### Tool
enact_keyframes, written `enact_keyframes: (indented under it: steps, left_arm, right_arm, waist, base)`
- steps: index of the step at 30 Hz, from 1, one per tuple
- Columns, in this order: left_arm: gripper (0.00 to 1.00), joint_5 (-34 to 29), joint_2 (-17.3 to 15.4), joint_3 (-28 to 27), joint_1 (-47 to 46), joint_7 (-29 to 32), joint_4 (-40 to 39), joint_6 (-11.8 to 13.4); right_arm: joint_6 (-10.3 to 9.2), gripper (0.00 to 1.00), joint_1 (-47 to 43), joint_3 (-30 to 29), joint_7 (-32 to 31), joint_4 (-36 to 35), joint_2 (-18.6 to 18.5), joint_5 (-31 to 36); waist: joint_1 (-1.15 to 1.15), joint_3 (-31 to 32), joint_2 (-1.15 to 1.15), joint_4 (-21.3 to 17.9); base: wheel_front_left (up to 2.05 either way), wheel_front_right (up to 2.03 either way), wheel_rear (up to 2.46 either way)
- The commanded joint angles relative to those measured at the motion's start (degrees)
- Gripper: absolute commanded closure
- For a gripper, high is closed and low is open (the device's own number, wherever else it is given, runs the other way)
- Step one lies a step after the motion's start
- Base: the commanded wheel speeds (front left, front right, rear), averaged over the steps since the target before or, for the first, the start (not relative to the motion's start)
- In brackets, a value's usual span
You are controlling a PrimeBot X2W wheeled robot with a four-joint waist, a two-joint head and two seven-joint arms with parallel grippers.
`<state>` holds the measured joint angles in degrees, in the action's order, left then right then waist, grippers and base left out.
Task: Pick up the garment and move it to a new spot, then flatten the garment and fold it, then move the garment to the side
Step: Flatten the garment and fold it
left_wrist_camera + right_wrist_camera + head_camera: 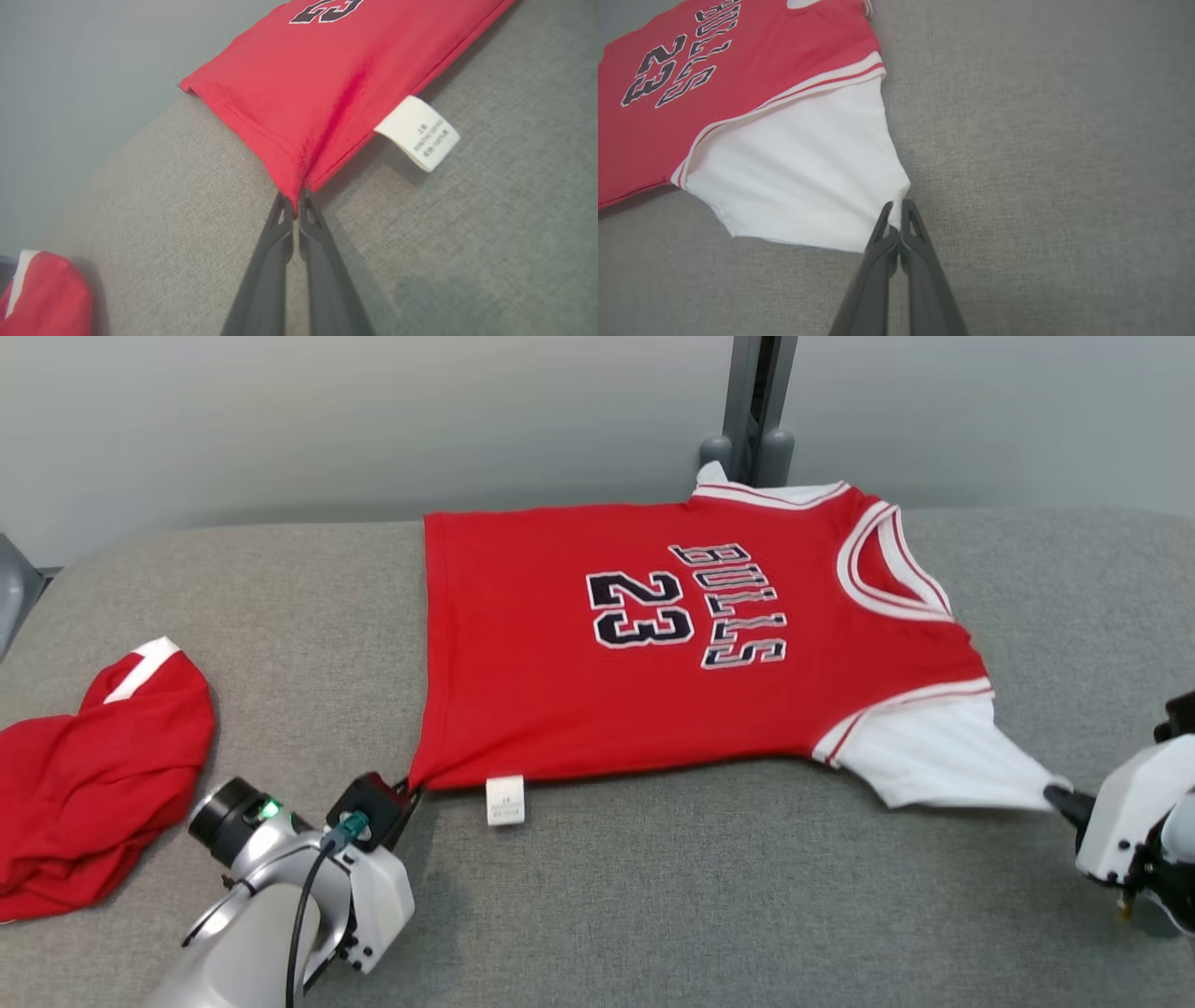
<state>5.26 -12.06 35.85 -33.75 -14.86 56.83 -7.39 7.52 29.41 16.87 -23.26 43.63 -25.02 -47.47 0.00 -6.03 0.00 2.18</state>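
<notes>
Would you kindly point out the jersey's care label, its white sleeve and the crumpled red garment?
care label (417, 133), left wrist view, middle of the tag.
white sleeve (798, 172), right wrist view, centre of the cloth.
crumpled red garment (89, 784), head view, its red middle.

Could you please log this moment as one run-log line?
stage: flatten | jersey: spread, unfolded, on grey surface | left gripper: shut on hem corner | right gripper: shut on sleeve tip | other red garment: crumpled, robot's left

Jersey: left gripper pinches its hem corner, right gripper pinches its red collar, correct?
No. The right gripper pinches the tip of the white sleeve, not the collar; the right wrist view shows it. The left gripper does pinch the jersey at its hem corner.
</notes>
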Motion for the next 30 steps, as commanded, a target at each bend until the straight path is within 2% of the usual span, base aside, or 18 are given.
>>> enact_keyframes:
  steps: [1, 4, 11, 16, 24, 30]
  left_arm:
    - [1.0, 0.48, -1.36, 0.98, 1.61, 0.64, -0.12, 0.04]
    - [1.0, 2.13, -2.1, 3.71, 4.04, 1.98, -1.56, -0.03]
    - [1.0, 6.37, -5.14, 8.04, 6.74, 5.01, -6.23, -0.04]
    - [1.0, 9.81, -8.9, 10.01, 9.23, 7.72, -12.29, -0.03]
    - [1.0, 14.39, -16.02, 12.97, 15.68, 13.67, -25.39, -0.03]
    - [1.0, 17.18, -21.73, 14.03, 20.68, 19.31, -36.63, -0.04]
  right_arm:
    - [-0.04, 1.0, -3.02, 0.1, -2.81, -1.88, -1.76, -0.69]
    - [-0.04, 1.0, -7.45, -0.81, -9.08, -6.37, -3.22, -3.21]
    - [-0.04, 1.0, -13.96, -3.97, -17.53, -13.55, -5.22, -5.37]
    - [-0.04, 1.0, -19.76, -7.7, -23.98, -20.23, -5.78, -5.64]
    - [-0.03, 1.0, -28.96, -14.96, -32.75, -30.6, -4.72, -3.95]
    - [-0.03, 1.0, -34.36, -21.08, -38.79, -36.11, -1.2, -2.17]
  waist:
    - [0.0, 1.12, 0.0, 0.39]
    - [0.0, 2.56, 0.0, 0.51]
    - [0.0, 3.73, 0.0, 0.8]
    - [0.0, 4.14, 0.0, 1.03]
    - [0.0, 5.01, 0.0, 1.28]
    - [0.0, 5.28, 0.0, 1.46]
  base:
    - [0.0, 0.0, 0.0]
    - [0.0, 0.0, 0.0]
    - [0.0, 0.0, 0.0]
    - [0.0, 0.0, 0.0]
    - [0.0, 0.0, 0.0]
    - [0.0, 0.0, 0.0]
